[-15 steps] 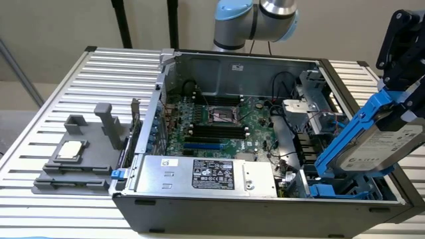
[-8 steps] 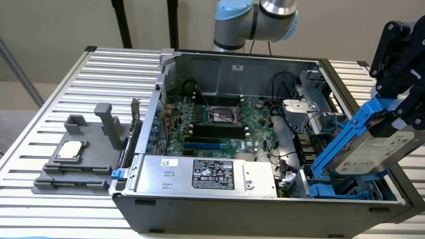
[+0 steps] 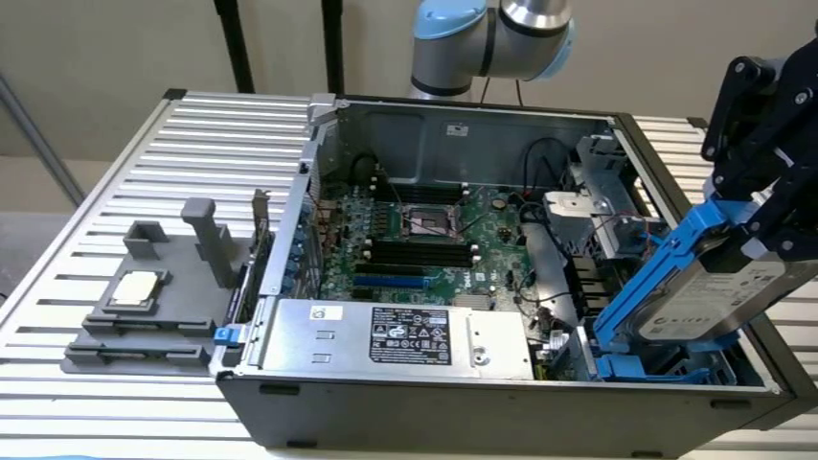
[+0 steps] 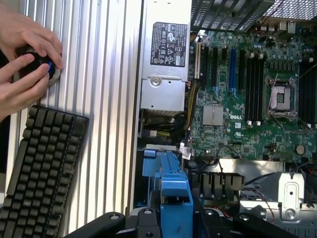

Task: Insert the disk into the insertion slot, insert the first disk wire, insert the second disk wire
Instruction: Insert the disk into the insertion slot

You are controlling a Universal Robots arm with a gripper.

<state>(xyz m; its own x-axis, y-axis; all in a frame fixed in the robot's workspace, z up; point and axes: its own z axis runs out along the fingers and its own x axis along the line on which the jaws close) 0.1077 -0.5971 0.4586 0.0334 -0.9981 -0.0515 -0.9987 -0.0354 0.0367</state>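
One gripper point(image 3: 757, 235), black, is clamped on the disk point(image 3: 703, 297) near its upper end. The arm above it is cut off at the ext. view's right edge. We see the disk held tilted in its blue frame point(image 4: 174, 191), w/ the label only partly legible. Its lower end reaches down to the insertion slot point(image 3: 635, 367) in the case point(image 3: 511, 407) corner, at the ext. view's right. We can't tell if frame and slot rails touch, as the case wall hides the slot's floor. Beside the slot are the PSU box point(image 3: 383, 335) and the mobo point(image 3: 435, 230). A grey fixture point(image 3: 141, 307) sits on the slatted table point(image 3: 230, 125). In the wrist view, a person's hands point(image 4: 25, 64), cut off at the edge, cover a dark knob point(image 4: 43, 65) near a keyboard point(image 4: 42, 168).
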